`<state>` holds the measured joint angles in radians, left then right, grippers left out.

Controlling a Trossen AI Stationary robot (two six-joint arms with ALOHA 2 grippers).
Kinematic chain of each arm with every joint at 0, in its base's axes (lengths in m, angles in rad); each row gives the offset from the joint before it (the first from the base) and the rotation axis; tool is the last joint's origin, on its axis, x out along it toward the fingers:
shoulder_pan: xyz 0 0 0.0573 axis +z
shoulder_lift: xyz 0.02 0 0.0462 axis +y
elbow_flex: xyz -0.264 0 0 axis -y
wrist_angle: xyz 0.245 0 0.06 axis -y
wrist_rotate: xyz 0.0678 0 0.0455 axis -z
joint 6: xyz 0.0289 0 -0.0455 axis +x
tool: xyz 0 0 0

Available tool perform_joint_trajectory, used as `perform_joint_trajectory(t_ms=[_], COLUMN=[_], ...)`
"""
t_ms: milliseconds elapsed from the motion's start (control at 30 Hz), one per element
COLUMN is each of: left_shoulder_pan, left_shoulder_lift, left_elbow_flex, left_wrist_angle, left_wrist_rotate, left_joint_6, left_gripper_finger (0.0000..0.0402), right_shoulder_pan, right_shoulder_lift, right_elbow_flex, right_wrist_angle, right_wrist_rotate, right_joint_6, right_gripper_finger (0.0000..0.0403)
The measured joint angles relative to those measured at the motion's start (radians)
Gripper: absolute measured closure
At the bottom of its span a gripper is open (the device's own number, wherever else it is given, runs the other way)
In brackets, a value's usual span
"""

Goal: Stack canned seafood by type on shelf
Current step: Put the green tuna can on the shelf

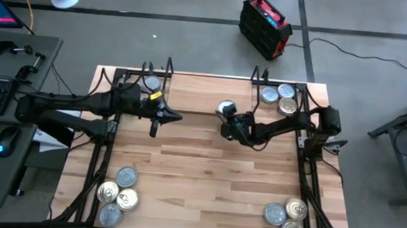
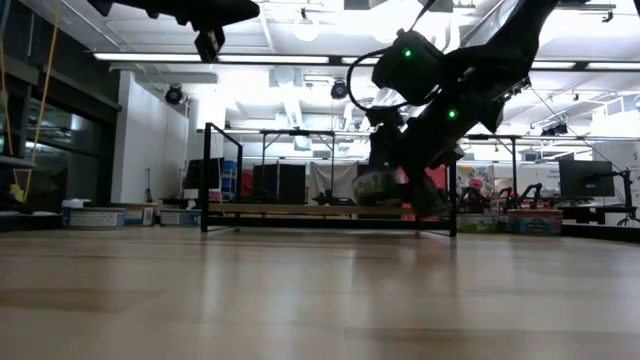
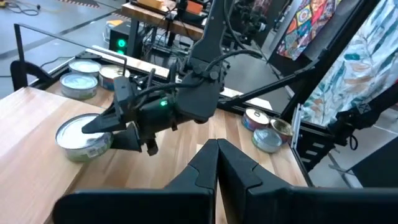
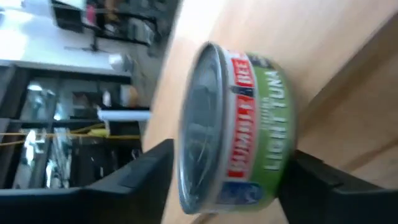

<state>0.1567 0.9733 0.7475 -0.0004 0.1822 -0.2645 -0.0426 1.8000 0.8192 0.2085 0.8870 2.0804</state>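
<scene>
On the light-wood shelf board (image 1: 197, 99), the silver-lidded green-label tuna tin (image 1: 225, 108) sits between the right claw's (image 1: 227, 120) spread-apart fingers, left arm waiting nearby.

The tuna tin's (image 4: 233, 127) label is blurred, its brand name still readable.

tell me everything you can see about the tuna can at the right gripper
The tuna can is a small round flat tin with a silver lid and a green and red label reading "light tuna". It sits flat, lid up, on the shelf near its front edge, right of the middle. The right gripper straddles it, one finger on either side; whether they press the can's sides I cannot tell. No other can touches it.
</scene>
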Motion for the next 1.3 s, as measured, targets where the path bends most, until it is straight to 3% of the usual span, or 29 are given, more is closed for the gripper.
perform_joint_trajectory(t_ms=[167,667,1100,1300], left_shoulder_pan=[0.001,0.007,0.007,0.007], left_shoulder_lift=[0.0,0.001,0.001,0.001], left_elbow_flex=[0.0,0.0,0.0,0.0], left_wrist_angle=[-0.005,-0.012,-0.027,-0.03], left_wrist_rotate=[0.0,-0.053,-0.053,-0.053], left_joint_6=[-0.003,-0.014,-0.033,-0.029], left_gripper_finger=[0.0401,0.0401,0.0401,0.0401], right_shoulder_pan=[-0.03,-0.094,-0.109,-0.108], right_shoulder_lift=[0.0,-0.075,-0.103,-0.173], right_elbow_flex=[0.0,0.0,0.0,-0.001], right_wrist_angle=[-0.036,-0.149,-0.197,-0.295], right_wrist_rotate=[-0.122,-0.137,-0.25,-0.21], right_joint_6=[-0.035,0.12,0.028,0.059], right_gripper_finger=[0.0122,0.0118,0.0117,0.0117])
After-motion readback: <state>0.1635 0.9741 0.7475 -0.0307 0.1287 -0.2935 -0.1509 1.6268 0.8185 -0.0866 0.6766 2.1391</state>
